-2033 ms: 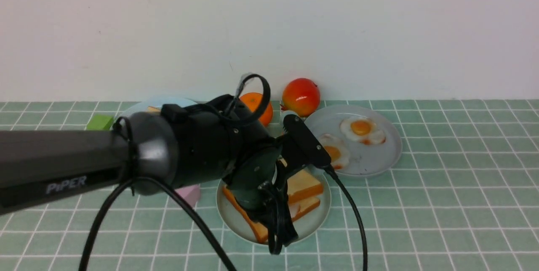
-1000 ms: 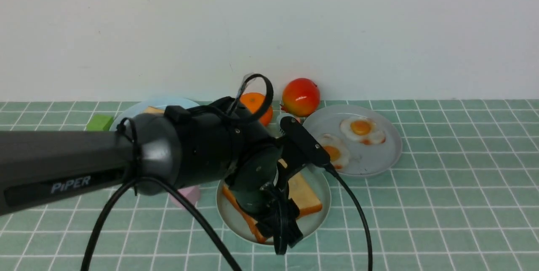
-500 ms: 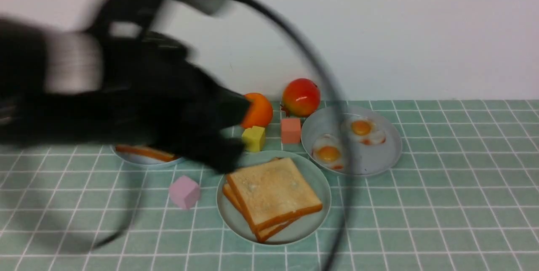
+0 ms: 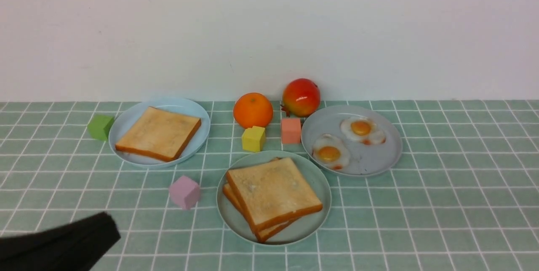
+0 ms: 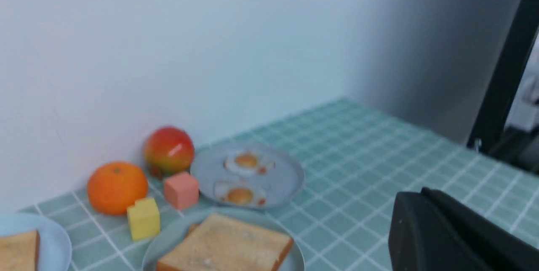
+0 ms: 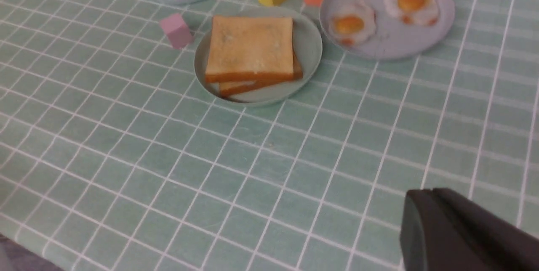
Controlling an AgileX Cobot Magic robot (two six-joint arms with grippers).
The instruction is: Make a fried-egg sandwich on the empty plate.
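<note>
Green plate [image 4: 312, 224], the biggest, sits front and centre and holds the sandwich [image 4: 271, 191]: two toast slices stacked flat. We can't see what's between them. Behind it to the right, the grey plate [image 4: 374, 159] holds two fried eggs [image 4: 362, 130], side by side and apart. The blue plate [image 4: 181, 104], back left, holds one toast slice [image 4: 158, 134].

The sandwich is square and lies flat, with its edges skewed to the tile lines and one corner pointing at the grey plate. The lower slice peeks out on the left and near sides.

Loose items are an orange [image 4: 253, 110], a red fruit [image 4: 300, 97] and four small cubes [image 4: 253, 138].

Left gripper [image 5: 421, 193] has its jaws pressed together and holds nothing. Right gripper [image 6: 426, 193] looks the same, high over bare tiles, well clear of the plates.
</note>
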